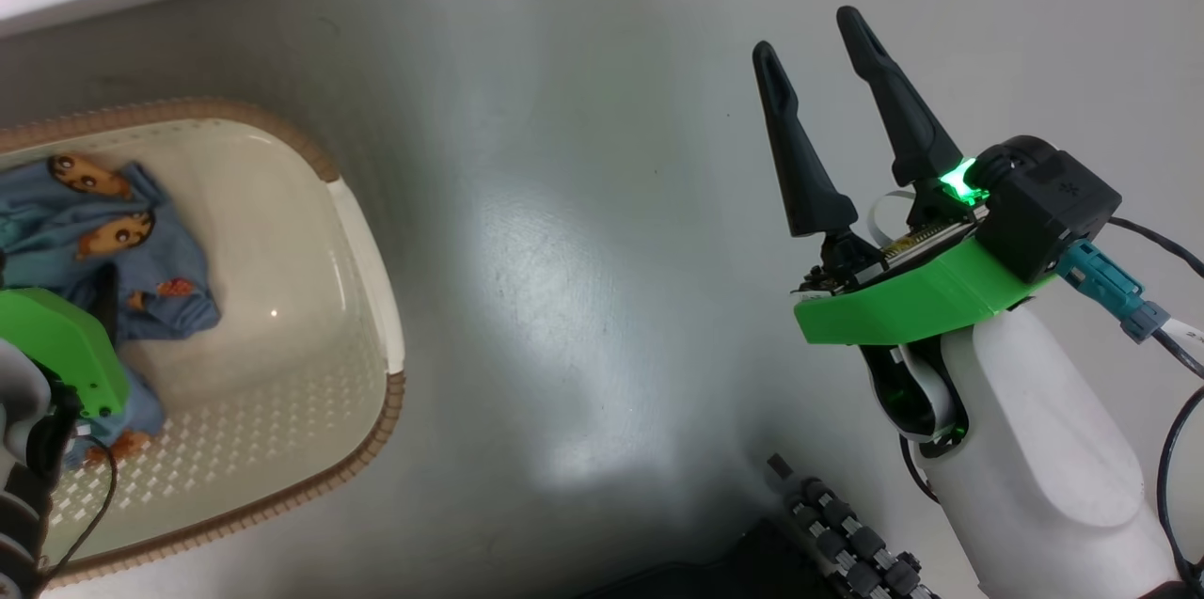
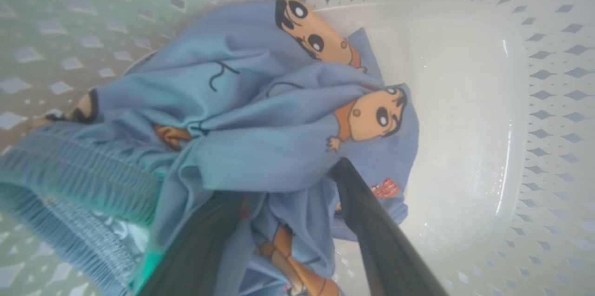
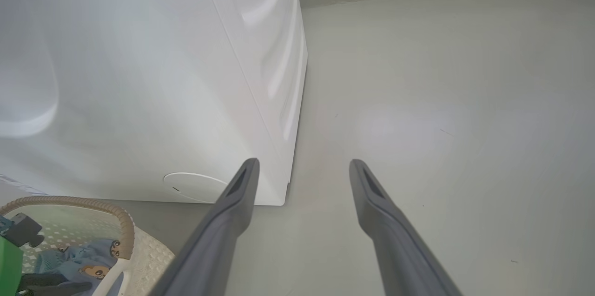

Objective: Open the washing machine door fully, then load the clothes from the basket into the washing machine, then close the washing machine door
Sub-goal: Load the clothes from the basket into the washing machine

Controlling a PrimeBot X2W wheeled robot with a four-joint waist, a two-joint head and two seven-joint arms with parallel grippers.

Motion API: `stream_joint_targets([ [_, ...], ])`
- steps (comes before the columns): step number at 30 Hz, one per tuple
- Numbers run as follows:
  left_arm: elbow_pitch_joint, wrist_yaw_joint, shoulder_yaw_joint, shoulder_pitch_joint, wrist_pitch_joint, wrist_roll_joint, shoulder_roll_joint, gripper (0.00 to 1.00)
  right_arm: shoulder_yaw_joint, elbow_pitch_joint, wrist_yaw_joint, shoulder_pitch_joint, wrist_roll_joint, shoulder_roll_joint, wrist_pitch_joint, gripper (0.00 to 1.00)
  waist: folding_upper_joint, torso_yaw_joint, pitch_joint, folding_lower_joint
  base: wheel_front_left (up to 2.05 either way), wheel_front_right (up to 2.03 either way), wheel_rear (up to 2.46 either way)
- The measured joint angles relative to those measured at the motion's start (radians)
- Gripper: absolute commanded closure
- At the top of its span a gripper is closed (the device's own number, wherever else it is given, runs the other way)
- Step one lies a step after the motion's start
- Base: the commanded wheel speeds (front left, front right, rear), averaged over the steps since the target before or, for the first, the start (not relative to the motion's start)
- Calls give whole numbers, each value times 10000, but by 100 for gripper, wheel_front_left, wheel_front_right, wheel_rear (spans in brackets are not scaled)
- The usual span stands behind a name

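While reaching into basket (image 1: 367,232) at left, straddles clothes (image 2: 260,115) with left gripper (image 2: 283,180) spread, unclenched; right gripper (image 1: 807,30) released, idle. Loading step. Next: clamp fabric, lift out.

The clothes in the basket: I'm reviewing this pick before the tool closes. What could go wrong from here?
1. The left tool stands open with its fingers pushed among the folds of the clothes; closing may pinch only one thin fold, which could slip on lifting.
2. The ribbed waistband lies outside the fingers, so that part might trail and catch the basket rim.
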Motion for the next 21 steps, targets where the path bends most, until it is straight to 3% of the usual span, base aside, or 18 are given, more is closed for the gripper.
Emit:
stream_joint_targets([
  [12,8,84,-205,-36,759,-10,142,0,67,-86,0,-127,8,2,0,0,1,-179,225,0,0,0,0],
  [21,21,-146,-433,-180,853,-13,151,0,69,-111,0,-127,8,6,0,0,0,-232,312,0,0,0,0],
])
